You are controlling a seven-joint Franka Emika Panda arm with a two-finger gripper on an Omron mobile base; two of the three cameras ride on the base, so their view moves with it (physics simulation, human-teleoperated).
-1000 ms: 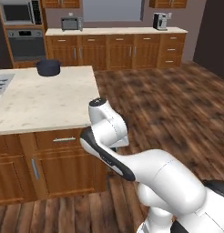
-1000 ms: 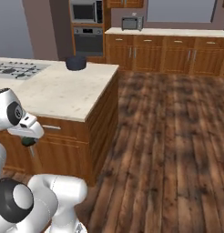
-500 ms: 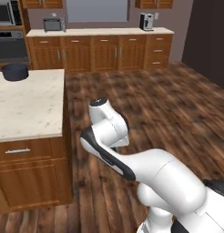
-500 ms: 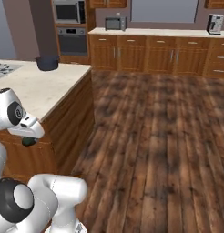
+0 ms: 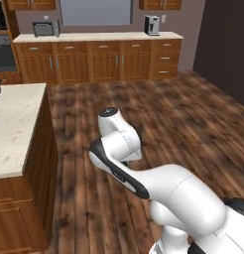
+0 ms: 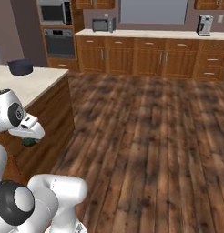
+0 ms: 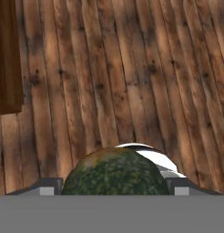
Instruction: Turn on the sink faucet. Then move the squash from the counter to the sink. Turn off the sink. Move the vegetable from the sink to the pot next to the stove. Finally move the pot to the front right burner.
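— Dark green and mottled, one squash [image 7: 114, 172] sat between the two fingers of the hand [image 7: 113, 189], right up against the hand camera. How was the hand set?

— Its fingers stood wide apart with the round squash clamped between them. From the right base view the same green ball [image 6: 28, 142] showed just under the white wrist, low beside the island's wooden side.

— What lay below it?

— Brown plank floor [image 7: 132, 77], and one corner of wooden cabinet [image 7: 7, 59] at the hand view's upper left.

— And the nearest worktop?

— One island worktop [image 5: 15, 126], beige speckled stone over brown cabinets, to the arm's left. One dark pot [image 6: 20, 66] stood on its far part; I couldn't tell what was in it.

— Anything further back?

— One long worktop [image 6: 145, 33] along the far wall, over a row of wooden cabinets. On it stood one small grey toaster oven [image 5: 45, 28] and one coffee machine [image 5: 152, 25], well apart. Left of that run, one wall oven [image 6: 59, 43] with one microwave [image 6: 53, 12] above it.

— Any container with something inside?

— None that I could make out; the squash was in the hand, over the floor, not in anything.
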